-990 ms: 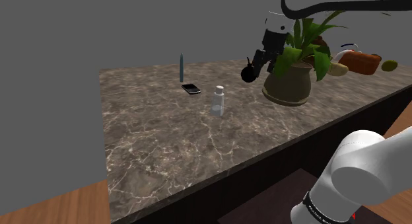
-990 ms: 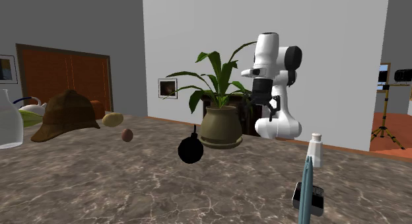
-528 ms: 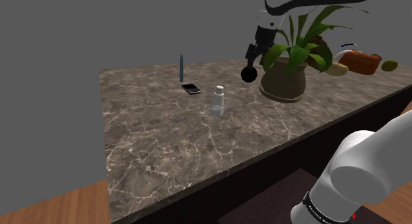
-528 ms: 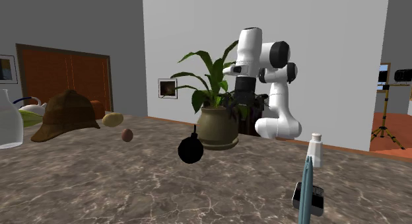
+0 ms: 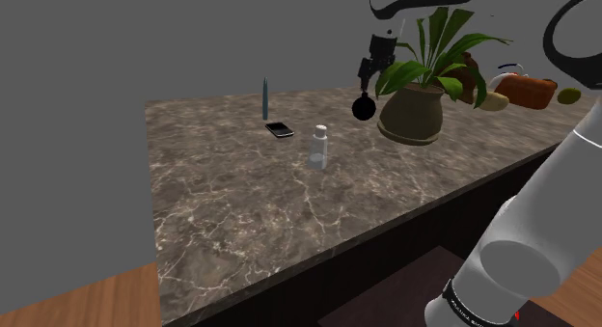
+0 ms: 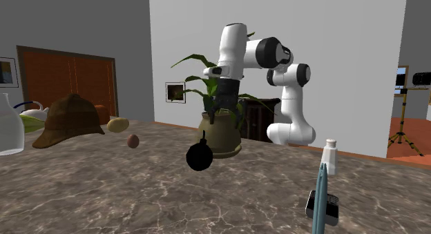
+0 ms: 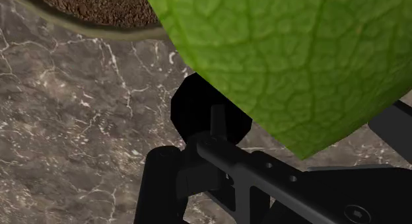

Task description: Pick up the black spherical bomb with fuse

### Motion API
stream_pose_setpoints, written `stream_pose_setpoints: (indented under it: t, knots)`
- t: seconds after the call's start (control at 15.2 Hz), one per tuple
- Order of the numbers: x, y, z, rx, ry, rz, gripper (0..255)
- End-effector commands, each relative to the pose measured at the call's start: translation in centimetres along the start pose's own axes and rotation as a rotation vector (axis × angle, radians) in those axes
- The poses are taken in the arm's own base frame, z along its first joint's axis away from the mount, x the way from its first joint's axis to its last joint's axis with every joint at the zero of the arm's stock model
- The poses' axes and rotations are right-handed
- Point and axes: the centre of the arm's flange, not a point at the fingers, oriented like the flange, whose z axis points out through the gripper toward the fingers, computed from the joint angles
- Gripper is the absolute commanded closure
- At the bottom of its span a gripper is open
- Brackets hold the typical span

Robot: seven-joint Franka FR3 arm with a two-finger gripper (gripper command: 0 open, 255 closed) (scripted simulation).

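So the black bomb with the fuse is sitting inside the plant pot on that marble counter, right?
Not quite. The black bomb is not inside the plant pot. It sits on the marble counter beside the pot. The second exterior view shows the bomb in front of the pot, fuse pointing up, and the shoulder view shows it next to the pot.

A potted plant [image 5: 413, 118] stood just beside the gripper [image 5: 368, 82]; a phone [image 5: 280, 129] and bottle [image 5: 319, 147] sat well apart from it.

Black bomb [image 5: 364, 108], brown white-veined marble counter [image 5: 241, 200], green-leaved plant [image 5: 439, 31], olive pot [image 5: 413, 121]
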Motion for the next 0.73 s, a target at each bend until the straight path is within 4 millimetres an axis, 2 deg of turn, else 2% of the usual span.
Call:
stream_pose_setpoints:
  t: [0.0,0.2,0.66]
  knots:
    - [2.0,2.1,0.4,-0.005,-0.007,-0.001,0]
    - [4.9,4.8,0.7,-0.010,-0.012,-0.004,0]
    - [4.6,4.5,4.4,-0.010,-0.012,-0.004,0]
